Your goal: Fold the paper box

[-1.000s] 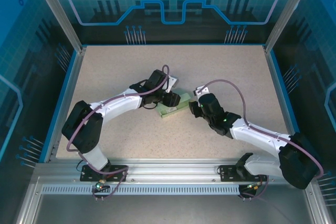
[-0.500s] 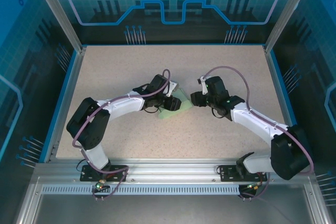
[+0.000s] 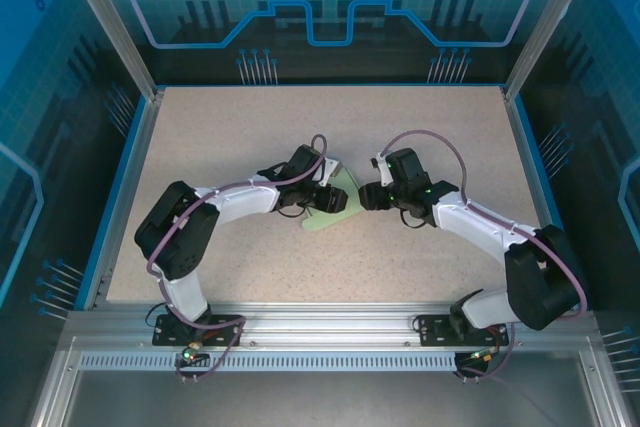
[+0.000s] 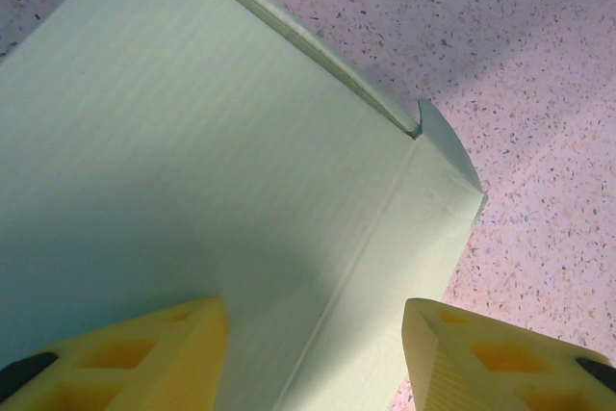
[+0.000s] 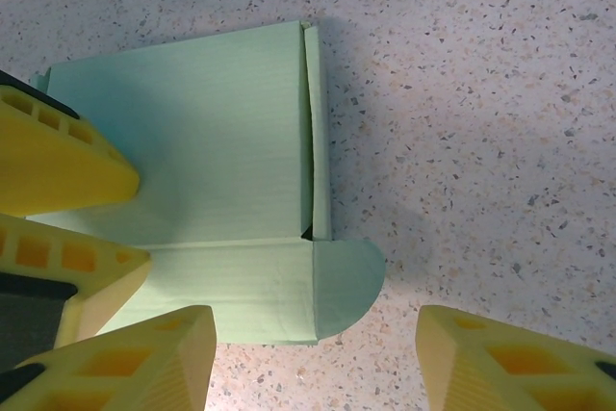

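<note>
Steady the paper box [image 5: 212,170], flat midway on the table [image 5: 481,93], under the spread left end effector [image 4: 310,320]; close the right end effector [image 5: 313,326] (also spread, gripping nothing) onto the rounded flap [image 5: 345,286], then fold along its crease, gently.

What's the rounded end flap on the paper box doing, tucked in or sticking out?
Sticking out. The rounded flap extends past the paper box corner, lying over the table, untucked.

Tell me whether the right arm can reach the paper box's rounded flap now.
Probably yes: the right pincer hangs open above the rounded flap, with the left pincer off to one side.
</note>
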{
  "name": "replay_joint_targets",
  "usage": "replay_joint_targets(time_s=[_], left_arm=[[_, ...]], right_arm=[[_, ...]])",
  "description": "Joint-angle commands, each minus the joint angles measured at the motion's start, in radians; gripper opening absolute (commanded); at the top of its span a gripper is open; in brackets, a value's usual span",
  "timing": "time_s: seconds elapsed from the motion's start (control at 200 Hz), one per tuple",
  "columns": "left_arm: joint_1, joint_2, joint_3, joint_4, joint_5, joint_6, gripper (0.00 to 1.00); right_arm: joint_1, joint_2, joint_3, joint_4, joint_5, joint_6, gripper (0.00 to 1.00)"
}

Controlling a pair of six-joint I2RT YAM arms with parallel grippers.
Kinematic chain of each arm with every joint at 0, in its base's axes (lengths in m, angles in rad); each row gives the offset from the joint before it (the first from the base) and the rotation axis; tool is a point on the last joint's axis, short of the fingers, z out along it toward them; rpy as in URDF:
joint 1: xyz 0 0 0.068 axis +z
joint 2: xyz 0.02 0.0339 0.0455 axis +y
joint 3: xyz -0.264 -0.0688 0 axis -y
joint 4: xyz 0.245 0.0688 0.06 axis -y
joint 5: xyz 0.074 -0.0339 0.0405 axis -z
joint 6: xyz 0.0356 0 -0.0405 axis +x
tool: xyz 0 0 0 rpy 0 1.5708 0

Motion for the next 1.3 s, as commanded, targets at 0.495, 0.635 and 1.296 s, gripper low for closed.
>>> replay_joint_targets(time_s=[0.495,0.635,1.296], left_arm=[[0.007,-0.126,0.012,-0.068,-0.068,0.043,0.58],[0.029,-0.182,-0.040,-0.040,-0.120,0.031,0.60],[0.302,-0.540,-0.338,0.048,-0.233,-0.129,0.71]], right_arm=[[0.013,-0.014,0.018,-0.074,0.013,-0.027,0.60],[0.023,-0.008,0.009,-0.082,-0.030,-0.032,0.62],[0.087,0.026,-0.043,-0.015,-0.136,0.087,0.73]])
